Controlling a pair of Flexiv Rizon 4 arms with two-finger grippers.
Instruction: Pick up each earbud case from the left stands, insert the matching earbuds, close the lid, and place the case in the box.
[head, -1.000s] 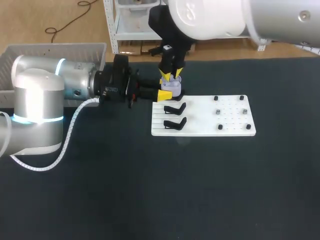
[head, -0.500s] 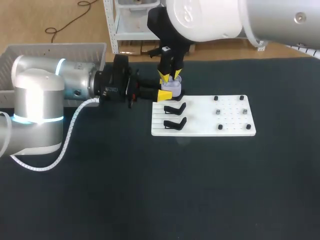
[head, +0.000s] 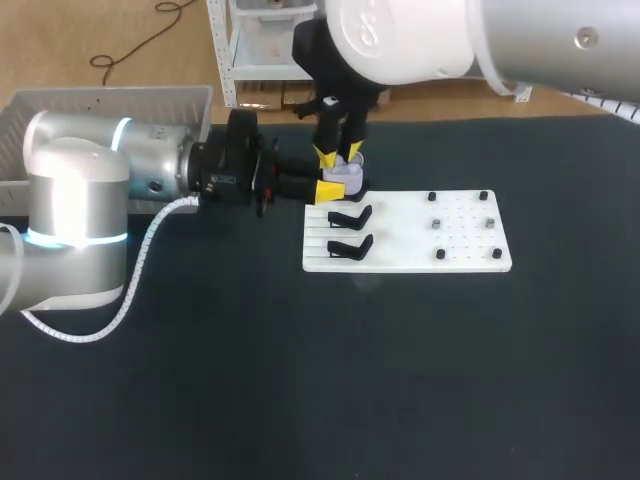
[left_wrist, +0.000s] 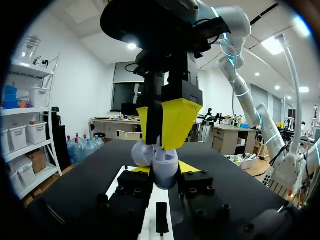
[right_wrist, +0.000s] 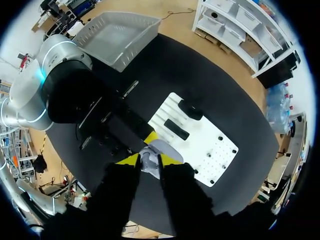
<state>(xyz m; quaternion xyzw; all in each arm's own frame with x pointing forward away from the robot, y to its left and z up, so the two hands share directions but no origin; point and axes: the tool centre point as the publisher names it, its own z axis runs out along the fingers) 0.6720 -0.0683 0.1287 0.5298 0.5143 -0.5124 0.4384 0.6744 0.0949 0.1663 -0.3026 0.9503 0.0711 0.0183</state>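
Note:
In the head view my left gripper (head: 335, 186) comes in from the left and is shut on a pale lavender earbud case (head: 347, 176), held at the far-left corner of the white board (head: 470, 255). The case's lid stands open. My right gripper (head: 340, 153) points down right over the case, its yellow tips a little apart on either side of the open top. In the left wrist view the case (left_wrist: 164, 167) sits between my left gripper's tips, with the right fingers (left_wrist: 181, 122) just above it. The right wrist view shows the case (right_wrist: 150, 156) between its own tips.
Two empty black stands (head: 350, 215) (head: 350, 245) sit on the board's left part. Several small pegs dot its right part. A grey bin (head: 110, 100) stands at the table's far left, behind my left arm.
My right gripper's fingers have spread slightly over the case and the arm has edged a little to the left. The left arm and the case have not moved.

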